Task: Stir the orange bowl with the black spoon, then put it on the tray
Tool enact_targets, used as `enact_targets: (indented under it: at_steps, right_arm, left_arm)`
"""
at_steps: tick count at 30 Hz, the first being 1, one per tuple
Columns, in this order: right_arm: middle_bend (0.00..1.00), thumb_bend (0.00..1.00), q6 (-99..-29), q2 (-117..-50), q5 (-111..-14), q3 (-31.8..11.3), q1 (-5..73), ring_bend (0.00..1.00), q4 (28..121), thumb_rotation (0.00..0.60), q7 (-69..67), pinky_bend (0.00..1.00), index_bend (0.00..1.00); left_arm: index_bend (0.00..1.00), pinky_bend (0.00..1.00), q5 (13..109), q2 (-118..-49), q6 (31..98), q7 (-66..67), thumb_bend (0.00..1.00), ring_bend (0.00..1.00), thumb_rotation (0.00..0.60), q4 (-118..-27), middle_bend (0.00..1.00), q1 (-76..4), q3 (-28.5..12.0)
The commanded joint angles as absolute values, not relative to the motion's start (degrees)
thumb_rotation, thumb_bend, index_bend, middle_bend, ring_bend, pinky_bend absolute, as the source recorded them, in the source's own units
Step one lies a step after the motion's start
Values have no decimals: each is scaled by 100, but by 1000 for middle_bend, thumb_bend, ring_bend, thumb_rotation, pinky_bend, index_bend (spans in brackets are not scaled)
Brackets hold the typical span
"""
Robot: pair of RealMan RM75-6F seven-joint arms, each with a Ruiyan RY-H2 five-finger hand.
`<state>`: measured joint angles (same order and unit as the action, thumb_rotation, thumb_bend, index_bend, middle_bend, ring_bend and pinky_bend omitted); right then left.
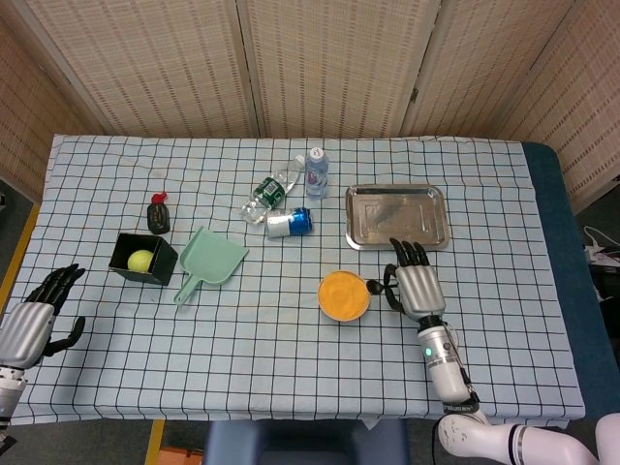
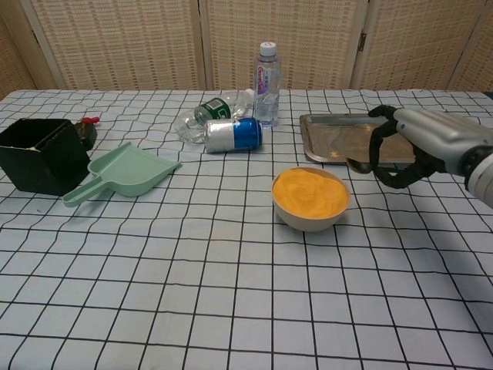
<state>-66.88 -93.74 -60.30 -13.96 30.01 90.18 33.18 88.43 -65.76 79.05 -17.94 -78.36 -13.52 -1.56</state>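
right hand (image 2: 412,146) fingers clamped on black spoon (image 2: 359,166) | spoon bowl end toward orange bowl (image 2: 310,198) | left hand (image 1: 37,318) fingers apart

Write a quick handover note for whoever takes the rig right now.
Right hand holds the black spoon lifted off the table, just right of the orange bowl.
Left hand open, idle at the table's left edge.
Tray sits behind the bowl, with nothing on it.
Done: spoon picked up.
Left: stir the bowl, then put the spoon on the tray.
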Motion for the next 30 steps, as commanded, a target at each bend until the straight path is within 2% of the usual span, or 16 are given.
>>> enact_targets:
  at_steps: [1,13,24,30]
  right_arm:
    - [41,452,-6656,-9410,-5863,-1468,3219,0,9148,600,3683,0,706]
    - [42,452,-6548,-9758,-5512,-1379,3644,0,9104,600,4227,0,670]
    - [40,451,-6601,-9819,-5421,-1296,3774,0,9085,600,4243,0,436]
    - [39,451,-6633,-9700,-5461,-1238,3774,0,9202,600,4177,0,362]
  left_arm:
    - [0,210,8842,-6577,7901,-1795,485,0,600,-7834,0,-1354,-156]
    - [0,209,8865,-6557,7936,-1859,485,0,600,-7832,0,-1342,-150]
    - [0,210,8872,-6543,7929,-1966,484,0,600,-7788,0,-1348,-148]
    - [0,209,8869,-6554,7931,-1949,484,0,600,-7783,0,-1354,-155]
